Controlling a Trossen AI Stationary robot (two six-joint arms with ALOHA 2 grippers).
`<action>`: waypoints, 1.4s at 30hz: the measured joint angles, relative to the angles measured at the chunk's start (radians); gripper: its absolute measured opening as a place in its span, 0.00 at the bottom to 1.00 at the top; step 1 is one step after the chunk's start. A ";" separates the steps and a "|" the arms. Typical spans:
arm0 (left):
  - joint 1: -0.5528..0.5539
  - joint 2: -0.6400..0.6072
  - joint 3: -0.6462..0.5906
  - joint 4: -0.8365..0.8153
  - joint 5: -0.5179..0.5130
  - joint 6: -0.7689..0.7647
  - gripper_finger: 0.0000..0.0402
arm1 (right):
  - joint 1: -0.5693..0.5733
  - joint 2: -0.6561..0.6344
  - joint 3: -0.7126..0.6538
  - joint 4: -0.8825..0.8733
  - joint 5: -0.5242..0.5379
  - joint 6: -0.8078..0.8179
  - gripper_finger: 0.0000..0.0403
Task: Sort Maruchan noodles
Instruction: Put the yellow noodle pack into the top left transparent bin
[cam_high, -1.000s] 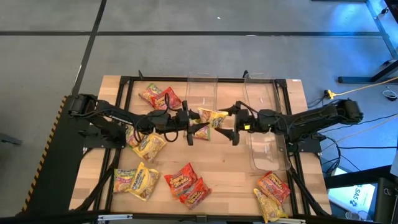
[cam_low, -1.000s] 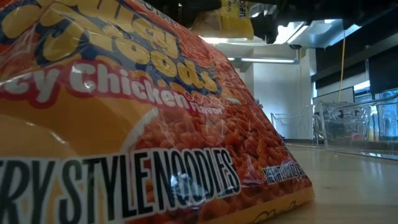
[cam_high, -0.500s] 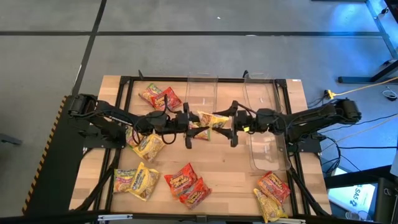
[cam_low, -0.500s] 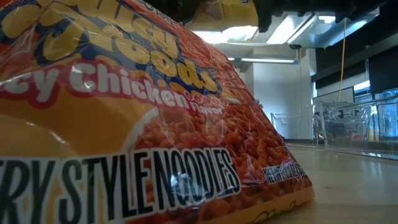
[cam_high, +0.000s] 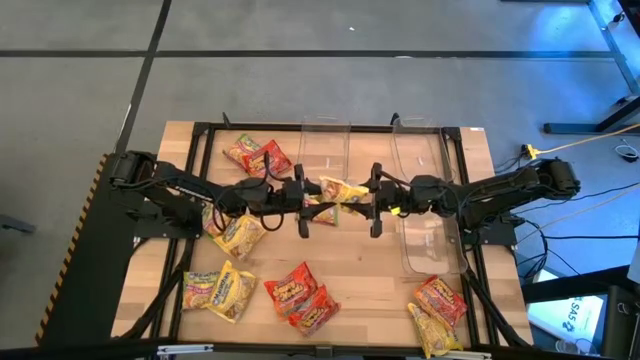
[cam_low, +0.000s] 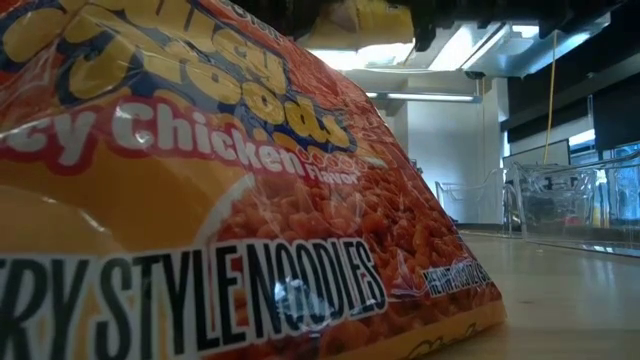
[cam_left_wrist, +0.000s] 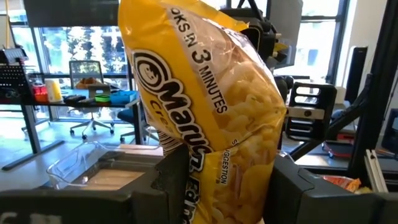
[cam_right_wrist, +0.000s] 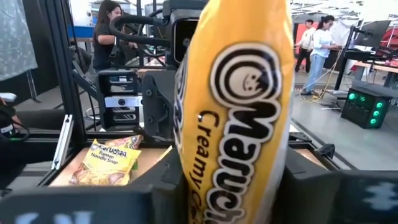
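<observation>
While both sets of jaws meet over the middle of the table, the yellow packet (cam_high: 342, 190) hangs between them, off the wood. The left gripper (cam_high: 303, 200) clenches one end of it; the left wrist view shows the packet (cam_left_wrist: 205, 112) pinched between that arm's dark fingers (cam_left_wrist: 171, 180). The right gripper (cam_high: 375, 200) has, over the last second, closed its jaws around the packet's other end, and the right wrist view shows the yellow wrapper (cam_right_wrist: 239, 106) filling the gap between them. Whether those jaws have fully clamped I cannot tell; they look at least closed around it. That reads as a handover under way, presumably so the right arm can carry the packet toward its bin, with the left clear bin (cam_high: 323, 140) standing behind. Around them, other noodle packets (cam_high: 290, 290) lie scattered on the table (cam_high: 480, 150), still unsorted, one red-orange packet (cam_low: 200, 200) crowding the low view.
</observation>
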 joint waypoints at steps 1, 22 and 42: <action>0.000 0.000 0.000 -0.007 0.000 0.000 0.37 | 0.000 0.000 0.000 -0.002 0.000 -0.007 0.28; 0.029 -0.257 0.001 -0.501 0.021 -0.138 0.62 | -0.001 0.000 0.115 -0.210 0.033 -0.021 0.29; -0.067 -0.242 -0.398 -0.142 -0.086 -0.266 0.62 | -0.293 0.107 0.622 -0.993 -0.009 -0.179 0.29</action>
